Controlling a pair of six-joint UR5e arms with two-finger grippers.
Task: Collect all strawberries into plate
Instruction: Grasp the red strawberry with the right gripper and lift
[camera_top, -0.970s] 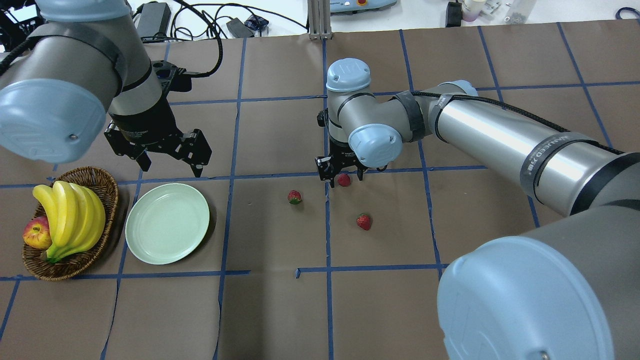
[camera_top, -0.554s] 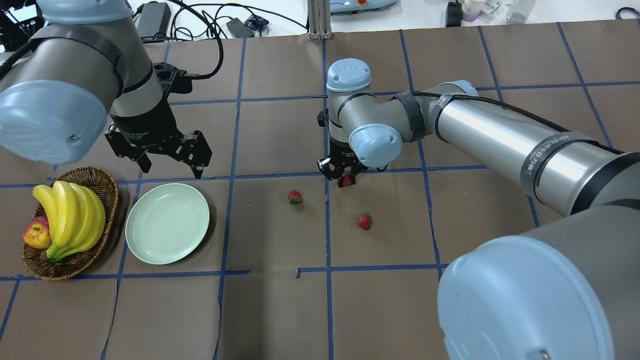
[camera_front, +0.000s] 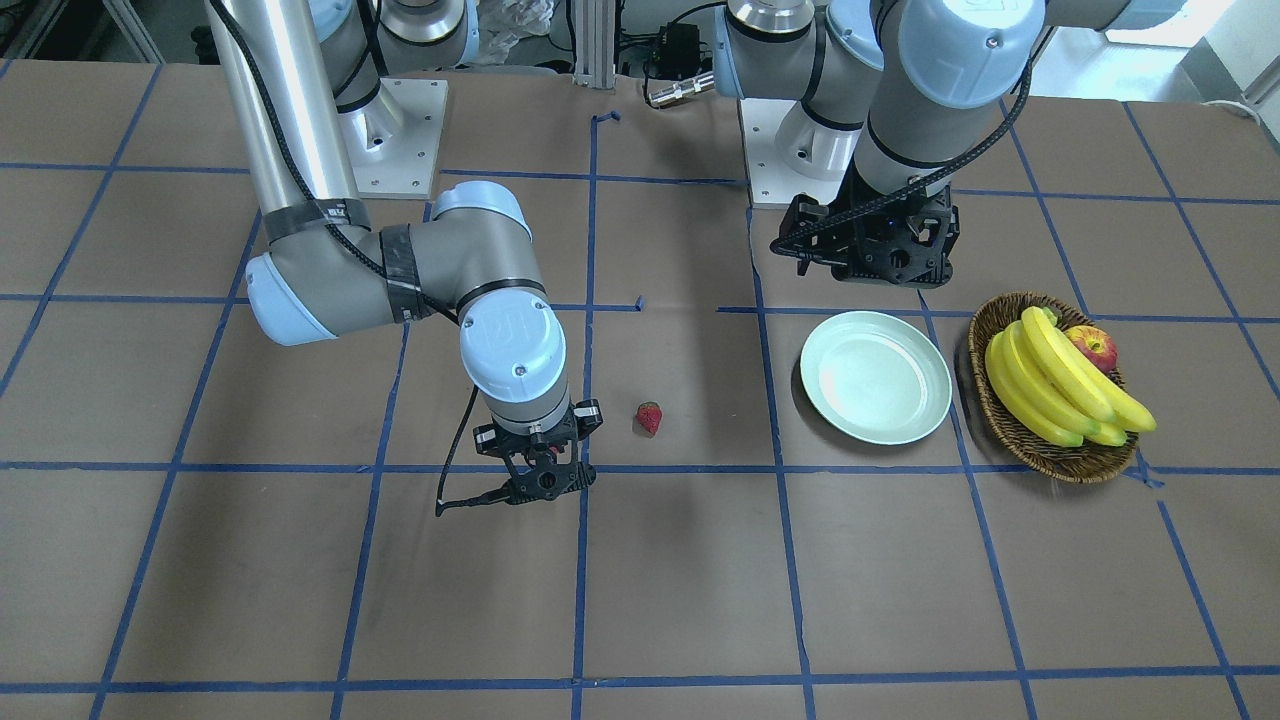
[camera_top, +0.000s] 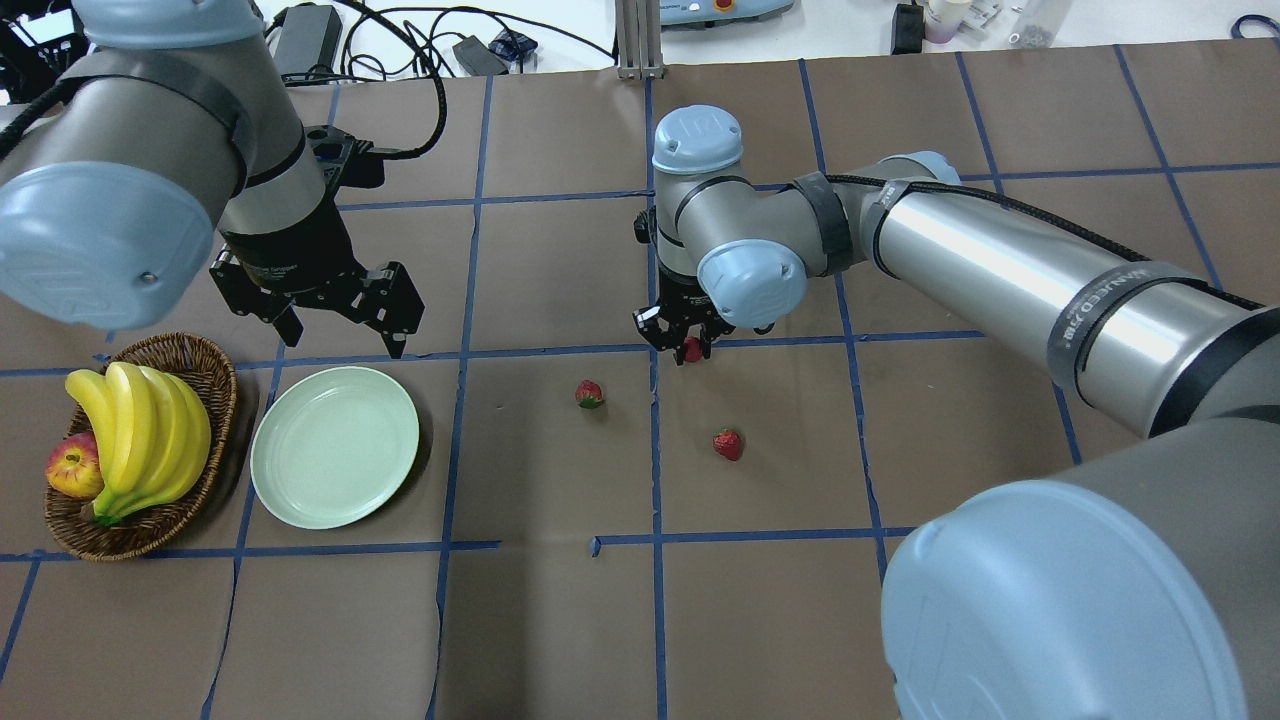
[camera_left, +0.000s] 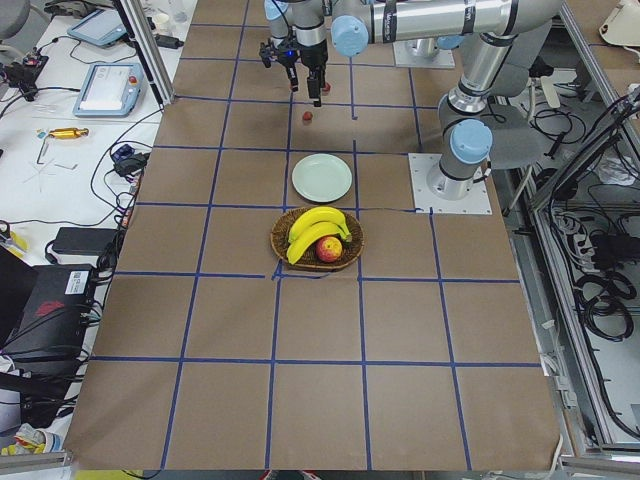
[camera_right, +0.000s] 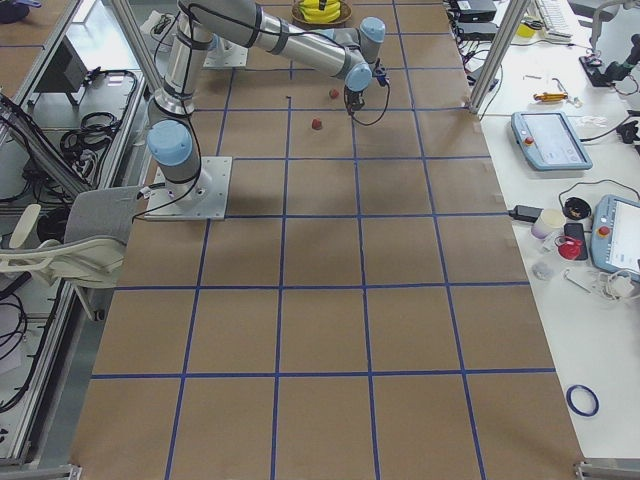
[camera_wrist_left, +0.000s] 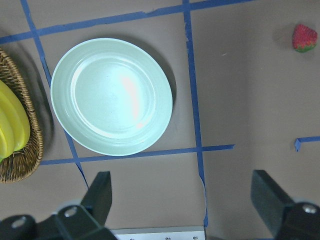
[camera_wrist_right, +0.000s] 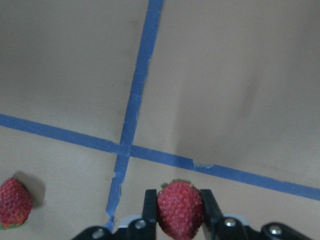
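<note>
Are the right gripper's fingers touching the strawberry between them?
Touching. In the right wrist view, the right gripper has both fingers pressed on the strawberry.

Shows one strawberry (camera_top: 692, 349) pinched in the right gripper (camera_top: 689, 353) beside a tape line (camera_top: 655, 410), a second strawberry (camera_top: 590, 394) and a third strawberry (camera_top: 728, 443) lying apart on the paper (camera_top: 540, 470), and the left gripper (camera_top: 345, 328) spread wide just beyond the plate (camera_top: 335, 445), near the basket (camera_top: 216, 362) of bananas (camera_top: 150, 430)

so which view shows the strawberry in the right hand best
The right wrist-mounted view: the held strawberry sits large between the fingers of the right hand. Overhead shows only a red speck; the front-facing and side views barely show it.
</note>
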